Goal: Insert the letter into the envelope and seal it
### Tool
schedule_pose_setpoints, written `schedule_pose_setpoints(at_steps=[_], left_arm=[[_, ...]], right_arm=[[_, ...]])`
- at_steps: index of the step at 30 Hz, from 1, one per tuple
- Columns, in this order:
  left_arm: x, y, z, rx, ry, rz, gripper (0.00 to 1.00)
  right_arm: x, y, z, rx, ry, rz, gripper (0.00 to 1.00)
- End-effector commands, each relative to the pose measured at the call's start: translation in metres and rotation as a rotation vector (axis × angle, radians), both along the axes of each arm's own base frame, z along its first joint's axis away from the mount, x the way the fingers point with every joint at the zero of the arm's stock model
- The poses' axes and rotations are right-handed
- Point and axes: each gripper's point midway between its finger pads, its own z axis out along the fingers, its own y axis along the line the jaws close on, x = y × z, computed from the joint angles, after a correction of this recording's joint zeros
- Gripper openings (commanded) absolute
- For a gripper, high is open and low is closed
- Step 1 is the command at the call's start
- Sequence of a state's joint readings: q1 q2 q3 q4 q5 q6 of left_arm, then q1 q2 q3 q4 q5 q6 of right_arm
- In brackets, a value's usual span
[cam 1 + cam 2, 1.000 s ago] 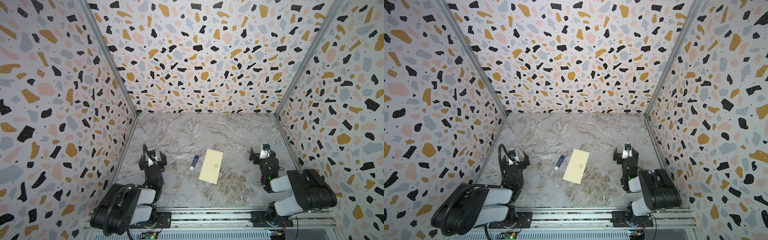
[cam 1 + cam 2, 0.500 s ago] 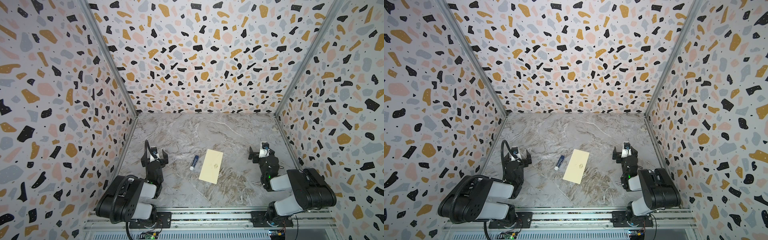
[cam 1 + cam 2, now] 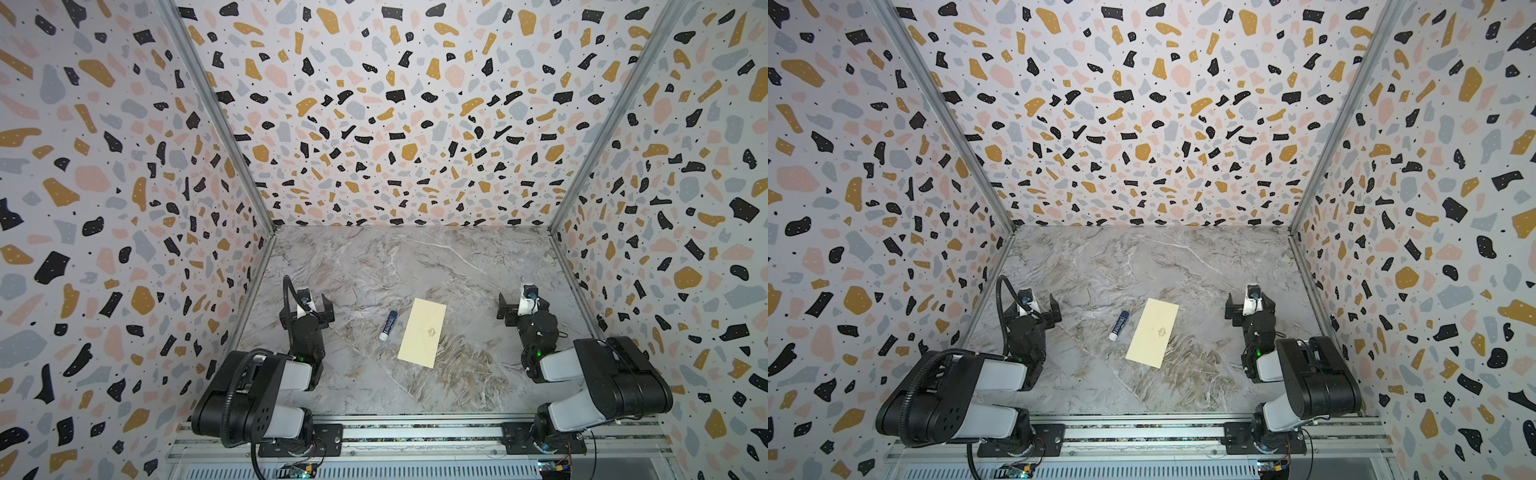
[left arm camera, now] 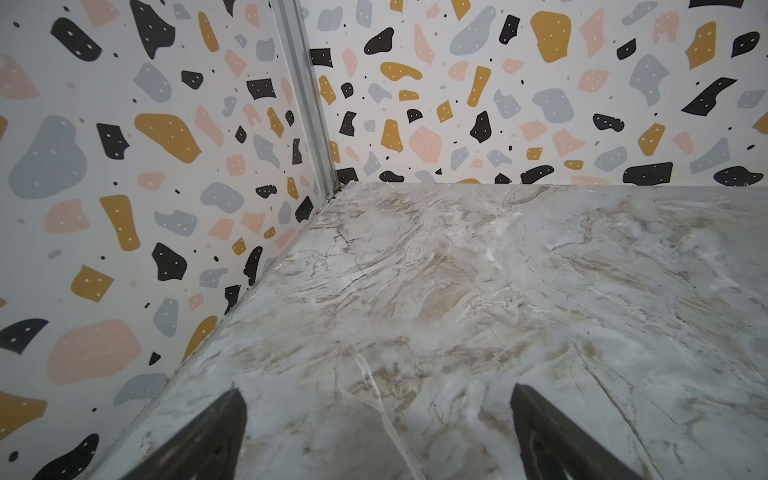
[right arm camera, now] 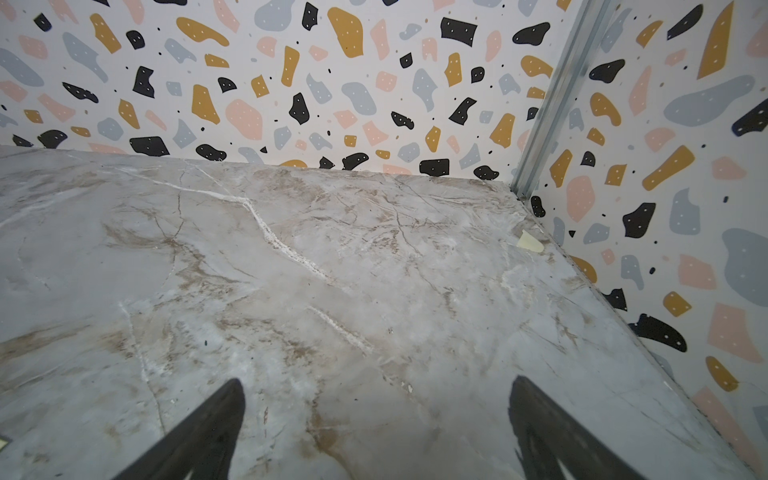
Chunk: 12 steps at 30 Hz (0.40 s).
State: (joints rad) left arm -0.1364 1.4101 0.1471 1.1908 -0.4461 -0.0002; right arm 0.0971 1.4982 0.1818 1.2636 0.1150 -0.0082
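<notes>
Marble tabletop, a cream envelope, and my two grippers spread wide

Terrazzo-patterned walls [image 3: 374, 104], speckled black, ochre, pink and grey, close in the scene on three sides. Below them lies a grey and tan marble tabletop [image 3: 374, 266].

The envelope [image 3: 422, 332] is my landmark. It is pale cream-yellow and oblong, and it lies flat on the marble at a slant, clear in both top views.

To the left of the envelope and well apart from it, my left arm folds low. My left gripper [image 3: 306, 305] points toward the back wall, its jaws spread wide with nothing between them. My left wrist view shows only bare marble between the two dark fingers [image 4: 216, 436].

To the right of the envelope, also well apart, my right gripper [image 3: 523, 305] is spread just as wide and holds nothing.

Just beside the envelope's left long edge, not touching it, lies a small glue stick [image 3: 386, 326]. It is blue with a white end and runs roughly parallel to that edge.

Far behind the envelope and to its right, against the wall, sits a tiny pale scrap [image 5: 530, 242].

A small dark emblem [image 3: 431, 331] marks the envelope's upper face.
</notes>
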Motion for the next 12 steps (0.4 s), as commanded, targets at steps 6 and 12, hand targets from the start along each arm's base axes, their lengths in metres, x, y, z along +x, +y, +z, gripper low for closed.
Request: schedule_pose_setpoints(at_steps=[6, 12], left_arm=[[0.0032, 0.0012, 0.0141, -0.017, -0.056, 0.006, 0.99], [0.0029, 0.0011, 0.0142, -0.017, -0.057, 0.006, 1.00]], right_arm=[[0.0062, 0.0008, 0.0077, 0.009, -0.018, 0.004, 0.99], [0.0053, 0.0003, 0.0080, 0.011, -0.020, 0.005, 0.99]])
